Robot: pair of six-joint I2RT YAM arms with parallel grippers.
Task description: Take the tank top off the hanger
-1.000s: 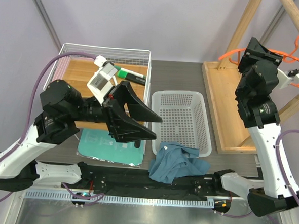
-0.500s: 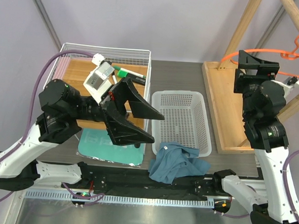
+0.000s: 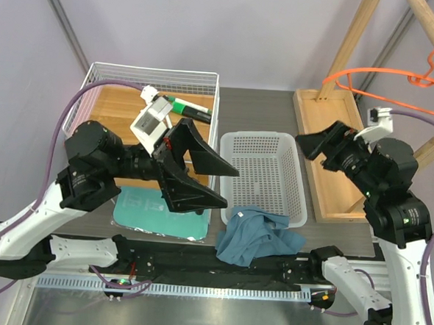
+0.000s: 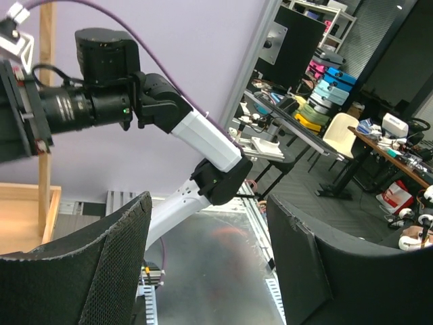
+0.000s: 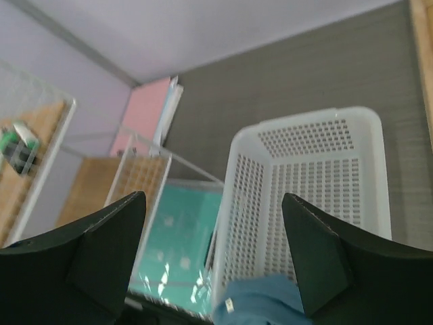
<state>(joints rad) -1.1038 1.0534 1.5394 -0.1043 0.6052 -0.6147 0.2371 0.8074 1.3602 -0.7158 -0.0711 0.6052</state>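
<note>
With left pincer point(image 3: 229, 187) and right pincer point(image 3: 311, 150) both released and empty, a careless sweep could have knocked the tank top point(image 3: 257, 235) off the near edge of the desk point(image 3: 257, 110).

Pale lilac walls point(image 3: 210, 29) close in behind a dark grey tabletop point(image 3: 257, 110); wooden frame point(image 3: 353, 45) on the right, and beyond, cluttered desks point(image 4: 399, 152) and a cream chair point(image 4: 342, 132).

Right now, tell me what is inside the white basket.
The white basket shows only its bare perforated floor and walls. The teal tank top drapes over its near end, hiding that rim and whatever floor lies beneath the fabric.
</note>
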